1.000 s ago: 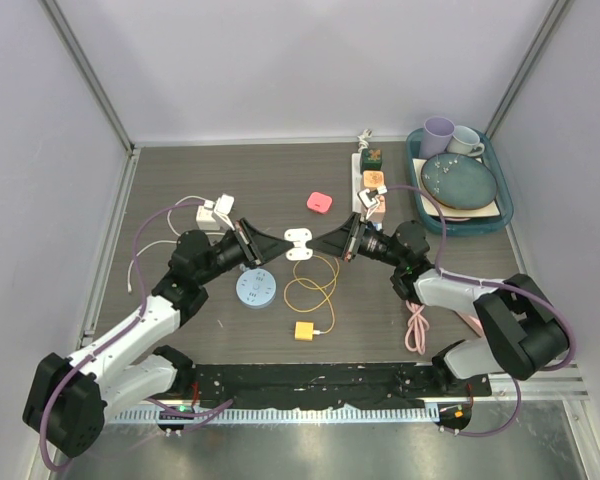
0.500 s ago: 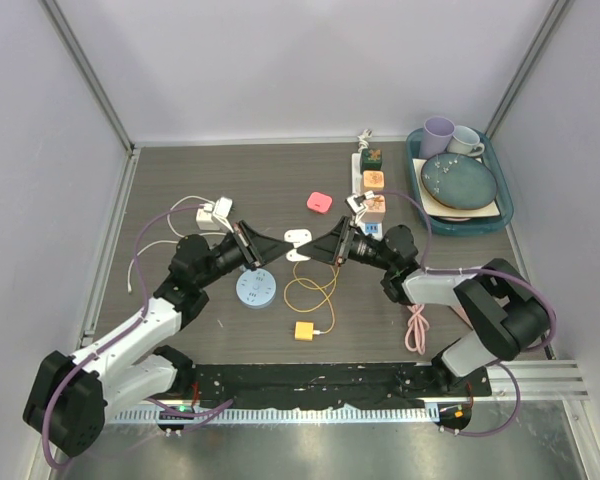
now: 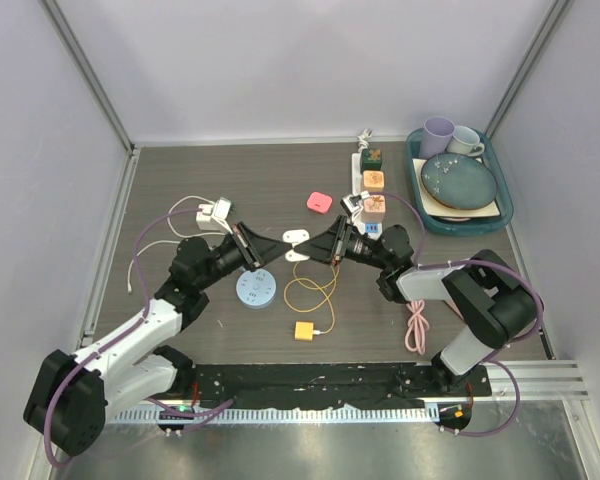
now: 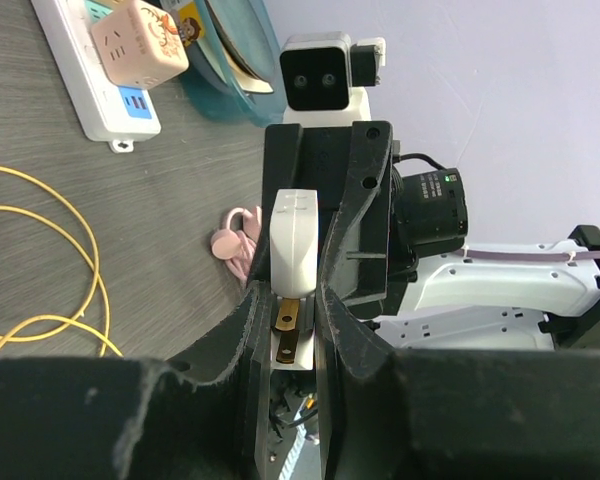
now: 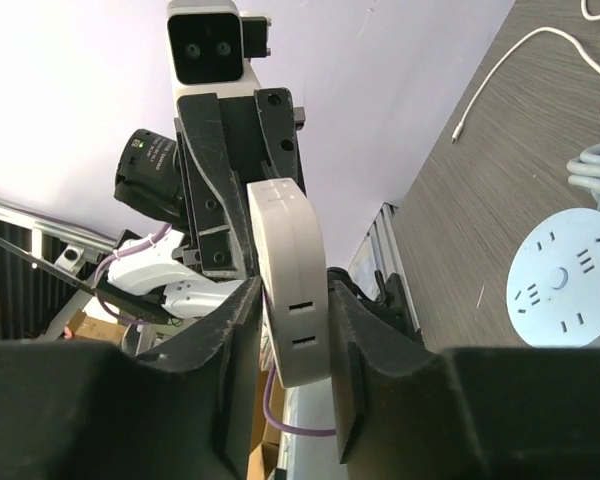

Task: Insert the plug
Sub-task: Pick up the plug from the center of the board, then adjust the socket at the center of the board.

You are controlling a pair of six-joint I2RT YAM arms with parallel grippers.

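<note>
The plug point(image 3: 298, 243) is a flat white block, held above the table between both arms. Two brass prongs point(image 4: 288, 322) show in the left wrist view, and two slots show on the plug's point(image 5: 292, 300) other face in the right wrist view. My left gripper point(image 3: 280, 243) is shut on the plug point(image 4: 298, 235), prongs toward its camera point(image 4: 292, 300). My right gripper point(image 3: 322, 247) has come from the other side. Its fingers are closing on both flat sides of the white body point(image 5: 293, 290). The white power strip point(image 3: 370, 190) lies just right of it.
A round blue socket point(image 3: 255, 290) lies below the left gripper. A yellow cable loop point(image 3: 310, 290) and yellow block point(image 3: 305, 330) lie in front. A pink pad point(image 3: 320, 201), pink cable point(image 3: 416, 325), white charger point(image 3: 215, 210) and dish tray point(image 3: 420, 205) are around.
My right gripper moved left, away from the power strip, opened, and has closed in around the plug that the left gripper holds. The left arm barely moved.
</note>
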